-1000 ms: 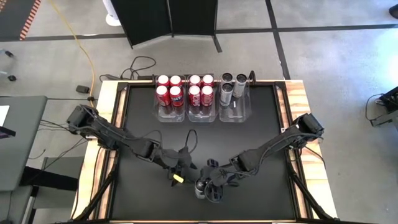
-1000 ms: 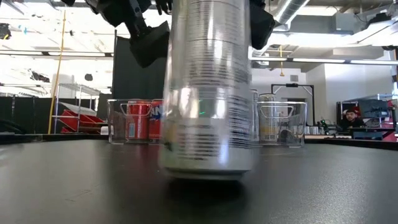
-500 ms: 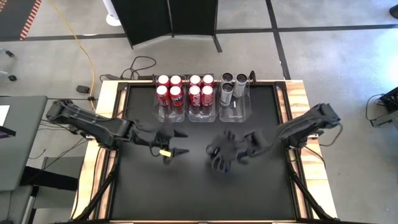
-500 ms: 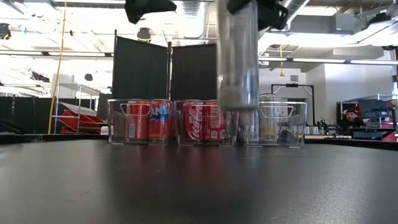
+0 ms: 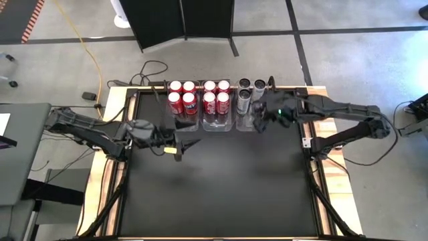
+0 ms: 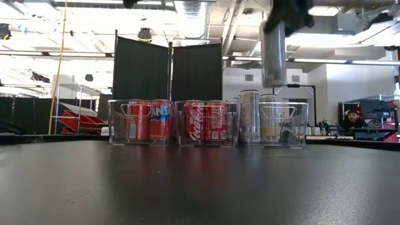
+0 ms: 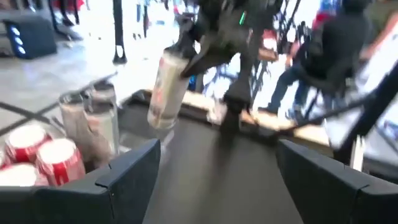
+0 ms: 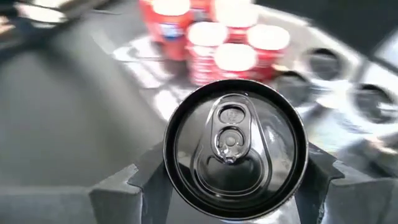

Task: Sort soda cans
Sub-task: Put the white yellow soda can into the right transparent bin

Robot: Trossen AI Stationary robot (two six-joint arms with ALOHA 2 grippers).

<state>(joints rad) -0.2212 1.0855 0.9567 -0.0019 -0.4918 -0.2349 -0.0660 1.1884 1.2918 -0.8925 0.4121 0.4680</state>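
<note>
The right gripper [image 8: 233, 186] has its jaws clenched on the sides of a silver can [image 8: 235, 148], dark top facing the wrist camera, so the can's long axis runs vertical, top up. In the low view the can [image 6: 272, 53] hangs upright in the upper right of the frame, clear of the table and above the right bin [image 6: 283, 124]. In the high view the right gripper [image 5: 264, 118] sits upper centre-right, over the near part of that bin, just beside the three silver cans [image 5: 251, 89] already standing in it.

Judged from this, the step in hand is carrying a silver can to the silver bin. The next move calls for lowering it straight down into the free near part of the bin, keeping it upright and off the bin wall and the standing cans, then letting go.

The eight red cans [image 5: 198, 96] fill the two bins to the left, upper centre of the high view.

The left gripper [image 5: 180, 147] waits with jaws released and empty, left of centre over the black table [image 5: 214, 194]
</note>
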